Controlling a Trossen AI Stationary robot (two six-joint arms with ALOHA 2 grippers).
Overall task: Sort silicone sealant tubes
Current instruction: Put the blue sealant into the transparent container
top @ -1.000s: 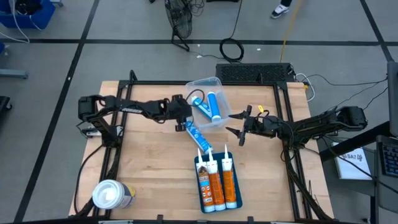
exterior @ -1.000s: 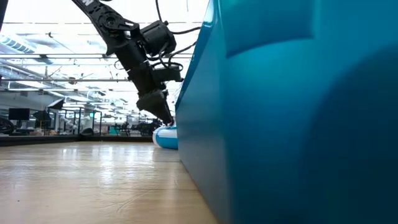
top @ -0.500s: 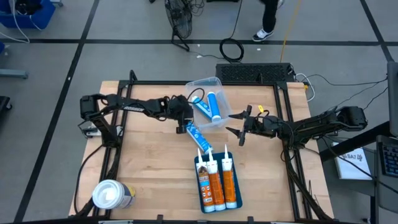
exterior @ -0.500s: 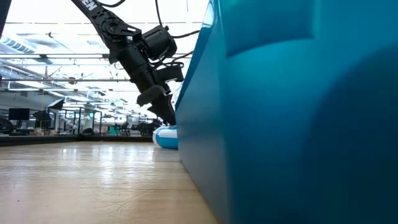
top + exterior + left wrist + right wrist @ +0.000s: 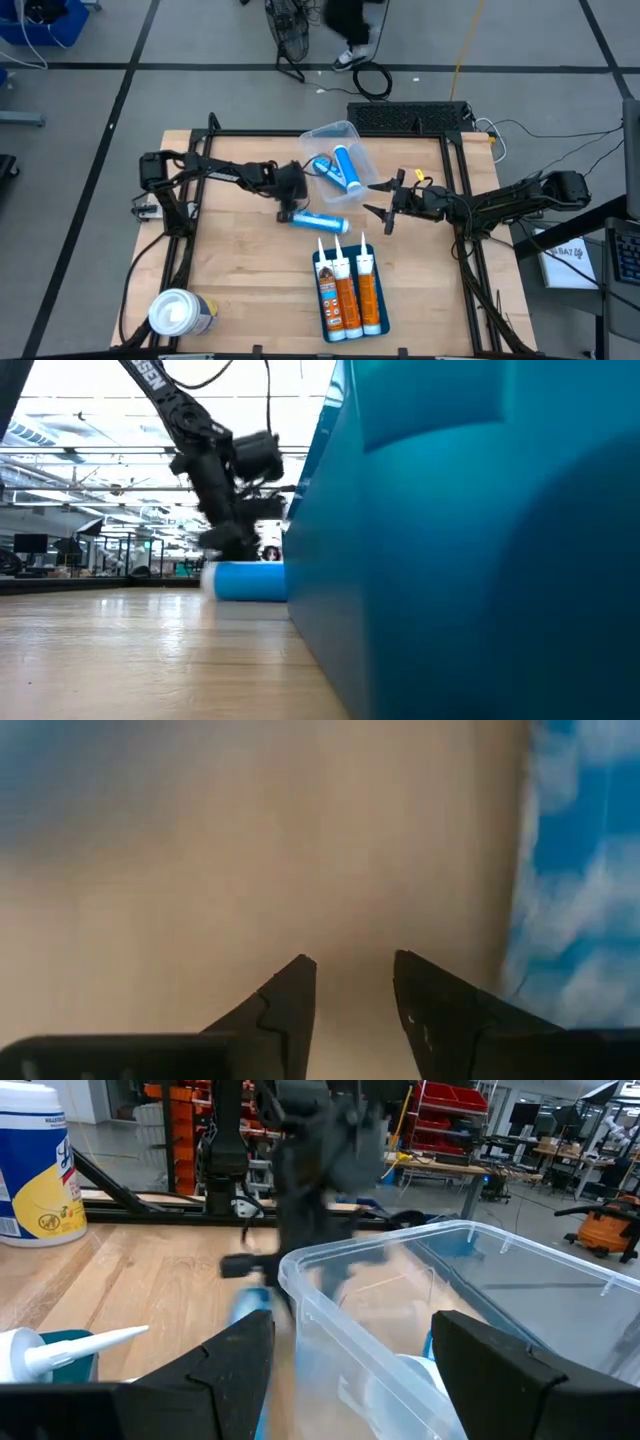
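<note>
One blue-and-white sealant tube (image 5: pixel 318 221) lies flat on the wooden table, lengthwise from left to right; the low view shows its side (image 5: pixel 248 581). My left gripper (image 5: pixel 290 210) is partly open, pointing steeply down at the tube's left end, with only table between its tips (image 5: pixel 350 960). Two more blue tubes (image 5: pixel 336 168) lie in the clear bin (image 5: pixel 312 136). Three orange tubes (image 5: pixel 346 296) lie in the blue tray (image 5: pixel 322 318). My right gripper (image 5: pixel 372 198) hovers open and level, right of the bin. My left gripper (image 5: pixel 228 550) stands just over the lying tube's left end (image 5: pixel 295 216), fingers slanting down from the table's left. The tube (image 5: pixel 570 870) runs beside the outer side of one finger (image 5: pixel 440 1010); I cannot tell whether they touch.
A fat white-topped canister (image 5: pixel 178 312) stands at the near left corner. The tray's teal wall (image 5: pixel 450 540) fills the right of the low view. The bin's rim (image 5: pixel 330 1260) stands close in front of my right gripper (image 5: pixel 350 1350). A person walks on the floor beyond the far edge (image 5: pixel 350 25).
My left gripper has sunk toward the table and tipped steeper, staying partly open. The blue tube beside it has swung from slanting toward the tray to lying left to right across the table; its right end has moved away from the tray.
</note>
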